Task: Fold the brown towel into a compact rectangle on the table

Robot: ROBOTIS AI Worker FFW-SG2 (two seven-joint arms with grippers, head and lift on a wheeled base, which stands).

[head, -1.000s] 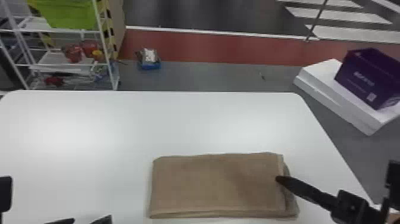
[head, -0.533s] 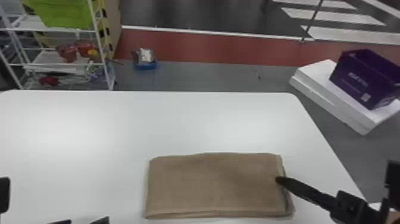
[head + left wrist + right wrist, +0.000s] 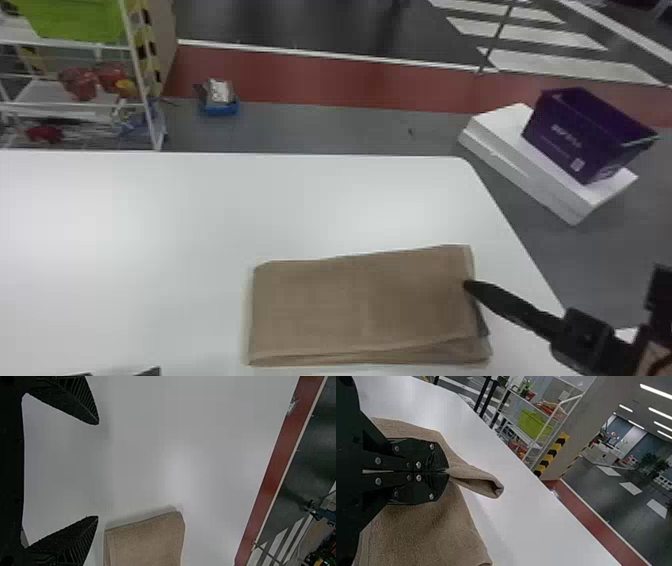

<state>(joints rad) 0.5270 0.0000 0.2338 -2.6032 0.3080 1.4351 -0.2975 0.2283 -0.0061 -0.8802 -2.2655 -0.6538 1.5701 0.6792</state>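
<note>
Towel point(image 3: 360, 305) lies folded in a rough rectangle on your desk point(image 3: 200, 215), its layers slightly askew along the near edge. At its right end, your right gripper point(image 3: 466, 285) has its jaws pinching the cloth, while your left gripper point(image 3: 118, 373), off to the left, has its jaws spread.
</note>
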